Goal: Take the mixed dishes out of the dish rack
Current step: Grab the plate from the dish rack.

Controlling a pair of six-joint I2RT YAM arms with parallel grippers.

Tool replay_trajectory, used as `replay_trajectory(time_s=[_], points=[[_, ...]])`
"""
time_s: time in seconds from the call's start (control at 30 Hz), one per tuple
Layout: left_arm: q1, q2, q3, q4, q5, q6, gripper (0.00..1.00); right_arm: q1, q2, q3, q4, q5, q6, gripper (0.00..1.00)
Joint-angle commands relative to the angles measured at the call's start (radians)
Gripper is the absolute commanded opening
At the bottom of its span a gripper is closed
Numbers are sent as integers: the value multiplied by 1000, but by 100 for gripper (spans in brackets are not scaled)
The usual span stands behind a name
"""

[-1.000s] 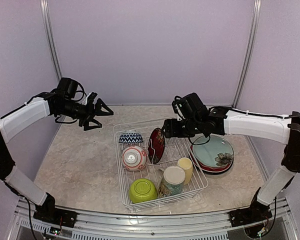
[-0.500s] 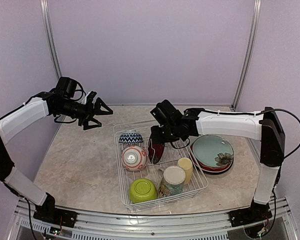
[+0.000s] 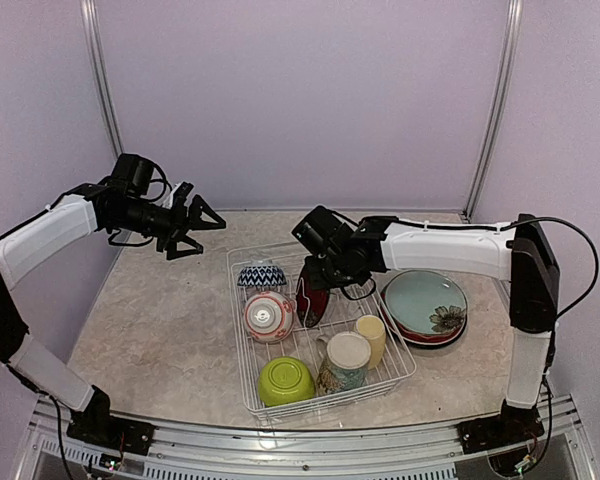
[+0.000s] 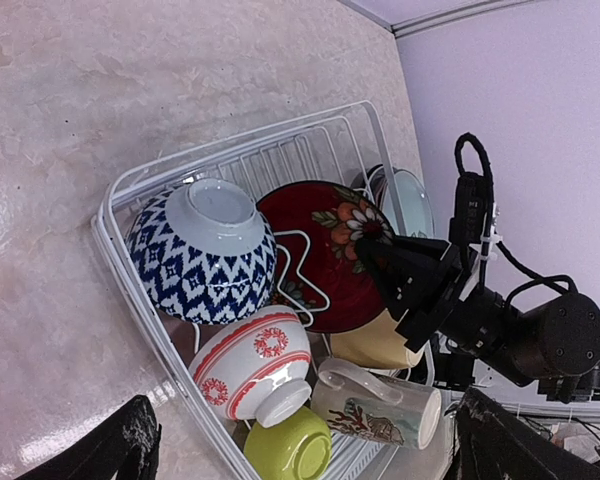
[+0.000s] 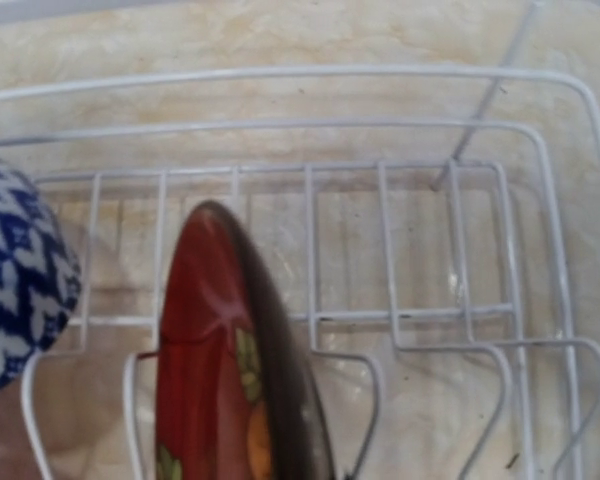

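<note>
Right end effector (image 3: 316, 276) is right at the top rim of the red floral plate (image 3: 311, 298), which stands on edge in the dish rack (image 5: 309, 240) slots toward 12 o'clock. Honestly can't tell if it's clamped on. Left end effector (image 3: 200, 226) hangs released, wide open, at the rack's 10 o'clock above the desk (image 3: 160, 330).
</note>
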Motion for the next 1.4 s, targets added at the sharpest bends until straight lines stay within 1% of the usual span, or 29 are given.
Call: replay_trajectory(time_s=[0.0,0.23,0.37,0.47,0.73,0.83,0.97,1.1,1.2,1.37], points=[[-8,-7,17,-5,10,13,99,22,8,49,-48,52,17,9],[-7,-12,17,-5,6,12,99,41,16,127,-125,139,16,0],[-8,-17,13,-1,-2,12,99,53,35,211,-204,210,11,0],[-6,-8,15,-4,0,12,99,58,36,256,-238,229,6,0],[-6,3,16,-5,0,11,99,61,-44,220,-193,288,-52,0],[-8,11,16,-1,12,8,99,61,-108,160,-114,286,-101,0],[-7,16,15,-7,-2,13,99,61,-216,66,-27,321,-126,0],[-11,14,19,-7,7,13,99,61,-337,-69,62,357,-152,0],[-10,4,16,-10,-22,20,99,55,-445,-156,114,368,-139,0],[-14,17,19,-7,13,13,99,33,-643,-358,249,401,-119,0]])
